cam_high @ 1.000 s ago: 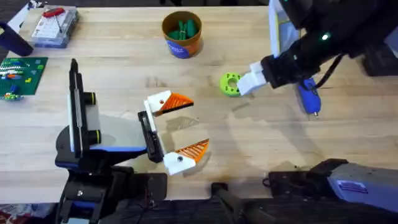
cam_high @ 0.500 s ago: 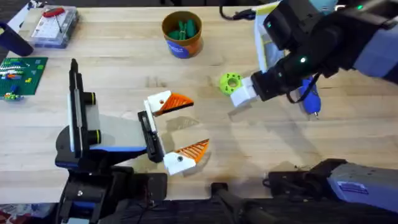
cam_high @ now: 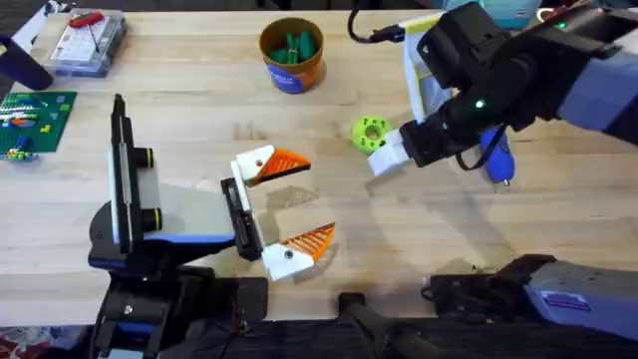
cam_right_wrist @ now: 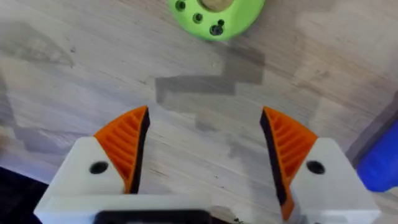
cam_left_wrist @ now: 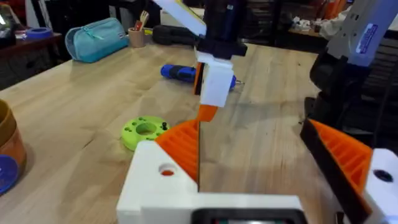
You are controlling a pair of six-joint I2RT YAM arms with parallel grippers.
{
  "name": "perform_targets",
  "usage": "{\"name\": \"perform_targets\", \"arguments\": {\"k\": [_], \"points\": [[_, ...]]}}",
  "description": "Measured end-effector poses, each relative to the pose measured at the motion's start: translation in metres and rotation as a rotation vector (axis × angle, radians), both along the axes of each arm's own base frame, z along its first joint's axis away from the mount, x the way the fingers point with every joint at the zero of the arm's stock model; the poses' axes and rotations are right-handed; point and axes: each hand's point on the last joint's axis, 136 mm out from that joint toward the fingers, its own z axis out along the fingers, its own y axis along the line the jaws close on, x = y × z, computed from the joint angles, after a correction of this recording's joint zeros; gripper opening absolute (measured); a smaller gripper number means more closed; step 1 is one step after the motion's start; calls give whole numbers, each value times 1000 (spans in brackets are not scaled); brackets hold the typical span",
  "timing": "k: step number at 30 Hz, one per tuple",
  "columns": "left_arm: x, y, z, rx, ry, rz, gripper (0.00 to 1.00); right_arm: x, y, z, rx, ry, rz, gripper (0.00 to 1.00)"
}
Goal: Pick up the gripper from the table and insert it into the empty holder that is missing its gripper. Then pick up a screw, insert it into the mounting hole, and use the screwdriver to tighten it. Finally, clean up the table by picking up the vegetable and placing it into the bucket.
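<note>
Orange ribbed pads (cam_right_wrist: 127, 146) on white blocky bases mark the right claw (cam_right_wrist: 205, 155), whose fingers stand wide apart over bare wood, just short of a green disc (cam_high: 370, 134). That spread fits the next step, picking up a screw: the lime-green disc, smooth moulded plastic with a yellowish centre and small dark holes, lies flat on the counter (cam_high: 419, 239), and the opening looks broad enough to straddle it. The bucket (cam_high: 291, 55), a round tub with a tan-orange wall and blue band, stands well apart toward the far edge, already holding dark green sticks. A blue screwdriver (cam_high: 495, 156) lies beside the right arm.

The left claw (cam_high: 289, 214) rests low near its base, both wedge fingers seated on the thin black holder (cam_high: 239, 214) and parted, gripping nothing. Whether a screw sits in the mounting hole is hard to tell.
</note>
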Motion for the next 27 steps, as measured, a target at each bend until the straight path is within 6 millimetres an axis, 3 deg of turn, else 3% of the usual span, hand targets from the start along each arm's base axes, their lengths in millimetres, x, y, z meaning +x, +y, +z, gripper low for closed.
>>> {"name": "perform_targets", "arguments": {"k": [8,27], "points": [[0,0,0,0,0,0,986,2,1,-14,-19,38,0,995],[0,0,0,0,0,0,986,13,7,-15,0,1,0,995]]}}
